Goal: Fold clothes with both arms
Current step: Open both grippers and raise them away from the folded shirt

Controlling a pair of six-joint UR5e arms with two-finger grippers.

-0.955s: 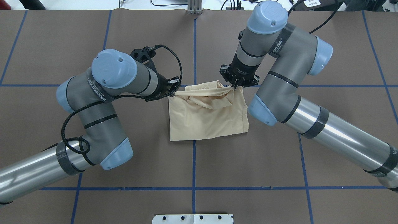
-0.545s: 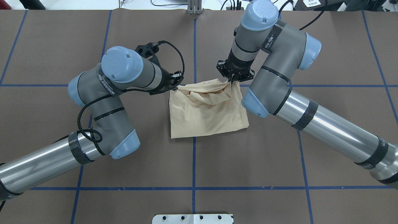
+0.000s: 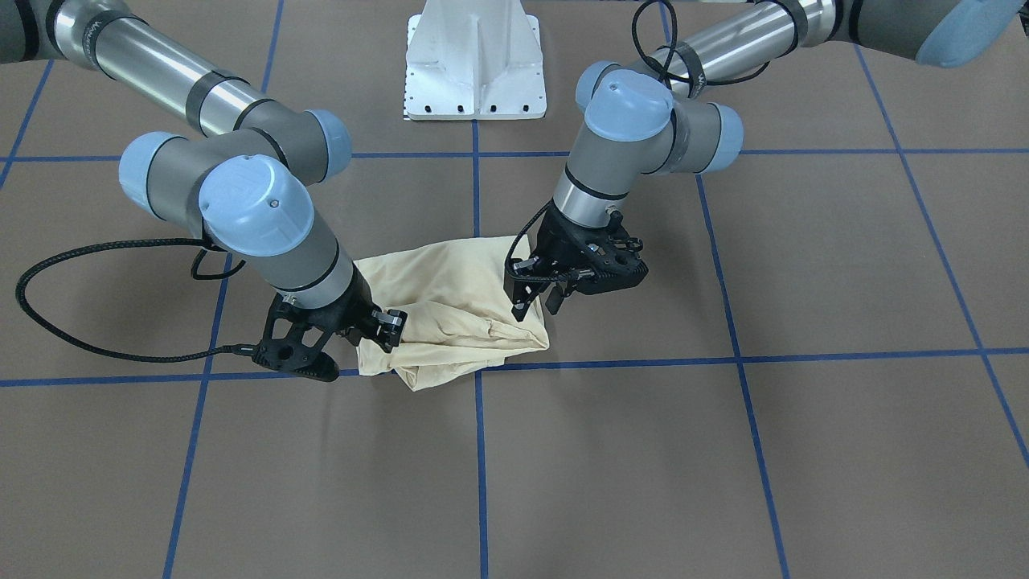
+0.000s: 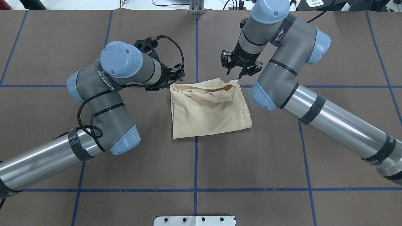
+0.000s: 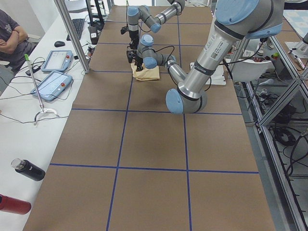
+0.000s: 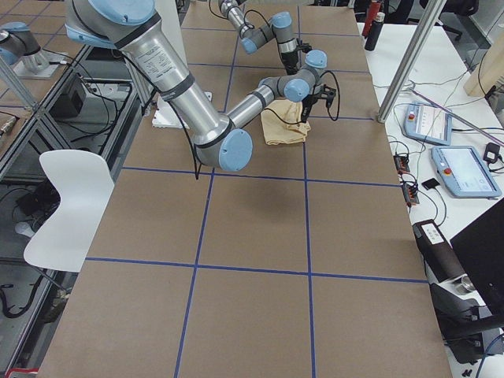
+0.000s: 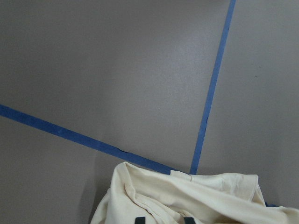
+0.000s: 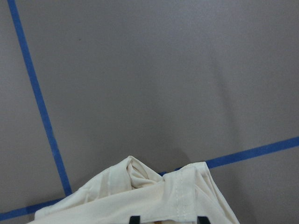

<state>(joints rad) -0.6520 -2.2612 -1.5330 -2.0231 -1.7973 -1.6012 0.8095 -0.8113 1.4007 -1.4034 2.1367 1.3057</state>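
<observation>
The clothes are one pale cream-yellow shirt [image 4: 209, 110], folded into a rough square at the table's middle, with its far edge rumpled [image 3: 450, 322]. My left gripper [image 4: 179, 78] hovers at the shirt's far-left corner; in the front-facing view the left gripper [image 3: 536, 305] shows its fingers apart, just above the cloth. My right gripper [image 4: 234, 72] is open and clear behind the far-right corner. Both wrist views look down on the crumpled edge [image 7: 196, 200] [image 8: 154, 196], with two separated fingertips at the bottom border and nothing between them.
Blue tape lines [image 4: 196, 157] grid the brown table. The white pedestal base [image 3: 474, 64] stands at the near edge. A bench with tablets [image 5: 53, 82], bottles [image 5: 29, 169] and a seated person [image 5: 9, 33] runs along the far side. A white chair [image 6: 67, 197] stands beside the table.
Both grippers held the shirt's far edge and have let go. The right gripper has moved away from the cloth; the left has moved slightly away. The far edge has settled.
</observation>
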